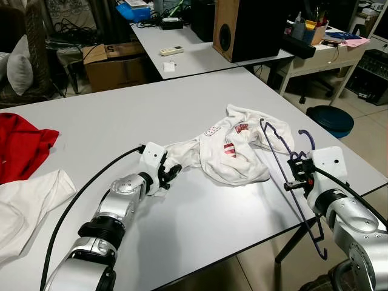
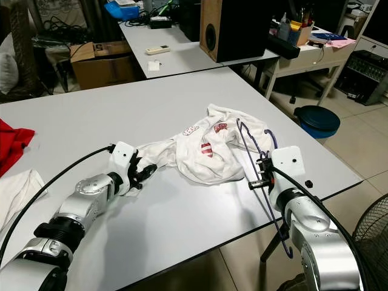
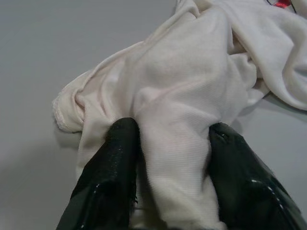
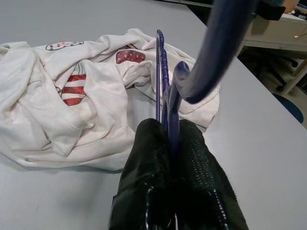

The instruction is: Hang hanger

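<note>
**Robot grips a white shirt and a purple hanger at a grey table**

A crumpled white shirt (image 1: 233,151) with red printed patches lies near the middle of a large grey table (image 1: 121,127). One end of the shirt is drawn out in a long fold toward the robot's left side.

The left gripper (image 1: 168,175) rests low on the tabletop at that end. In the left wrist view its two black fingers (image 3: 108,177) are closed on the fold of cloth, one on each side, with the fabric bunched between them.

The right gripper (image 1: 297,176) is near the table's right edge, just beside the shirt. Its fingers (image 4: 148,182) are pinched together on a thin purple hanger (image 1: 280,145). The hanger stands tilted, its upper end over the shirt's right side and its lower end hanging past the table edge toward the floor.

At the table's left edge lie a red cloth (image 1: 21,145) and another white cloth (image 1: 24,206). Behind stand a second table (image 1: 200,57), a cardboard box (image 1: 115,63) and a wooden speaker (image 1: 242,27). A dark blue bin (image 1: 330,120) sits on the floor to the right.
</note>
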{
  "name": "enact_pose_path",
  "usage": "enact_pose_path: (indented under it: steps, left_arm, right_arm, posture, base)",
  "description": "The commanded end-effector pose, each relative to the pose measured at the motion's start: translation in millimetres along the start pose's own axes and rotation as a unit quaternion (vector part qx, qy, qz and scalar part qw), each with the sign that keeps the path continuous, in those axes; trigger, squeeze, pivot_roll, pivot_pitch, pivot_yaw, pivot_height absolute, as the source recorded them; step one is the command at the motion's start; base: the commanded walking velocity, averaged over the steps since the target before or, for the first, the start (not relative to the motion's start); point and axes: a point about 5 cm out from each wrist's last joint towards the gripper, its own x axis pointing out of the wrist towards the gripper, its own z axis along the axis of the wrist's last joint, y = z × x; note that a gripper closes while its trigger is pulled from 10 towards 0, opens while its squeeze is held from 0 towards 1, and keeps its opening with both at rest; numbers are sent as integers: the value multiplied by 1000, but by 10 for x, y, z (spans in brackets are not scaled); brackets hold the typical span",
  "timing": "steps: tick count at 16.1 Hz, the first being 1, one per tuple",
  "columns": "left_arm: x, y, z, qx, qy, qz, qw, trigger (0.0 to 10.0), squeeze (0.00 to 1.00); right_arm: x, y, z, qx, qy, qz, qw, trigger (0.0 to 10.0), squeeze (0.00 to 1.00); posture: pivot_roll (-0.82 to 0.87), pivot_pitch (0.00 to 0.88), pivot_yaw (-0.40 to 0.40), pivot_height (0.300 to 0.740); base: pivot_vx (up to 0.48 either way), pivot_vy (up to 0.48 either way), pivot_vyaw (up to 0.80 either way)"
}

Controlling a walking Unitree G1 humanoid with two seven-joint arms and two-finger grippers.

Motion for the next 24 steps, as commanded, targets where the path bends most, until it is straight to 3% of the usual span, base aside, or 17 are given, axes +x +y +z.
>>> enact_pose_path:
  steps: [1, 6, 13, 14, 15, 16, 18, 19, 20, 21, 22, 23, 24]
  left_arm:
    - [5, -55, -169, -16, 38, -12, 999, 0, 0]
    - [31, -4, 38, -28, -18, 1, 999, 0, 0]
    - [82, -2, 268, -37, -56, -8, 998, 0, 0]
    - [123, 48, 564, -19, -88, -7, 996, 0, 0]
    - [123, 48, 564, -19, -88, -7, 996, 0, 0]
    - [120, 141, 985, -5, -140, 6, 990, 0, 0]
    - [-59, 263, 1897, -7, -272, 11, 962, 0, 0]
    - [-223, 274, 2288, -30, -349, -8, 936, 0, 0]
    - [-366, 275, 2537, -50, -406, -27, 912, 0, 0]
    - [-503, 285, 2730, -70, -453, -47, 888, 0, 0]
    - [-606, 325, 2824, -83, -476, -60, 873, 0, 0]
    - [-584, 331, 2768, -67, -464, -58, 881, 0, 0]
    - [-479, 333, 2543, -25, -422, -50, 905, 0, 0]
  right_arm:
    - [-13, -15, 2, -3, -3, -1, 1000, 10000, 0]
    - [-7, 4, 29, 41, -10, -2, 999, 10000, 0]
    - [2, 85, 74, 58, -29, 20, 998, 10000, 0]
    - [21, 97, 104, 37, -36, 19, 999, 10000, 0]
    - [21, 97, 104, 37, -36, 19, 999, 10000, 0]
    - [33, 93, 130, 28, -46, 12, 999, 10000, 0]
    - [19, 51, 168, 32, -64, -8, 997, 10000, 0]
    - [2, 21, 185, 41, -73, -19, 996, 10000, 0]
    - [-13, 4, 206, 47, -83, -27, 995, 10000, 0]
    - [-29, -8, 229, 54, -94, -32, 994, 10000, 0]
    - [-53, 2, 258, 59, -111, -32, 992, 10000, 0]
    - [-58, 14, 263, 59, -115, -29, 991, 10000, 0]
    - [-54, 36, 262, 57, -118, -26, 991, 10000, 0]
  posture:
    - [-2, 0, 24, 740]
    - [1, 0, 26, 740]
    - [-1, 0, 36, 740]
    - [-2, 0, 37, 740]
    - [-2, 0, 37, 740]
    - [-3, 0, 39, 740]
    - [-10, 0, 52, 740]
    - [-12, 0, 61, 740]
    - [-12, 0, 65, 740]
    - [-12, 0, 66, 740]
    - [-9, 0, 69, 740]
    - [-6, 0, 67, 740]
    - [-4, 0, 67, 740]
  base:
    - [0, 0, 0]
    - [0, 0, 0]
    - [0, 0, 0]
    - [0, 0, 0]
    - [0, 0, 0]
    - [0, 0, 0]
    - [0, 0, 0]
    - [0, 0, 0]
    - [0, 0, 0]
    - [0, 0, 0]
    - [0, 0, 0]
    - [0, 0, 0]
    - [0, 0, 0]
